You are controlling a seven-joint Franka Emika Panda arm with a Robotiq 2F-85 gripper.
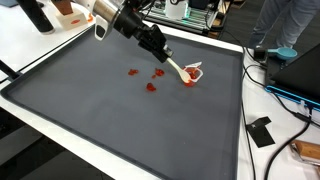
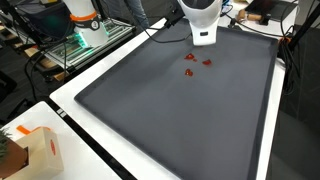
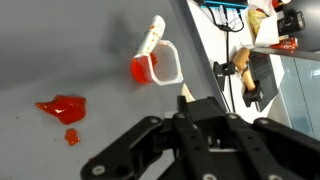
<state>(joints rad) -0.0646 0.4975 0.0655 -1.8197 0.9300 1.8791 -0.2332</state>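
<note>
My gripper (image 1: 160,50) hangs over the far part of a dark grey mat (image 1: 120,120). It is shut on a pale spoon (image 3: 185,93) whose tip pokes out from between the fingers. The tip reaches a small white cup (image 3: 165,62) with red stuff (image 3: 143,70) inside; the cup's peeled-back lid points away from me. In an exterior view the cup (image 1: 192,73) lies at the spoon's end. Red blobs (image 1: 152,87) lie on the mat beside it, seen also as a red patch (image 3: 62,107) in the wrist view and as red blobs (image 2: 190,72) under the white arm (image 2: 200,18).
The mat covers a white table (image 1: 255,110). A black block (image 1: 262,131) and cables (image 1: 285,92) lie on the table's bare strip. A person (image 1: 290,25) stands beyond that corner. A cardboard box (image 2: 35,150) sits near a table corner, with cluttered benches (image 2: 70,40) behind.
</note>
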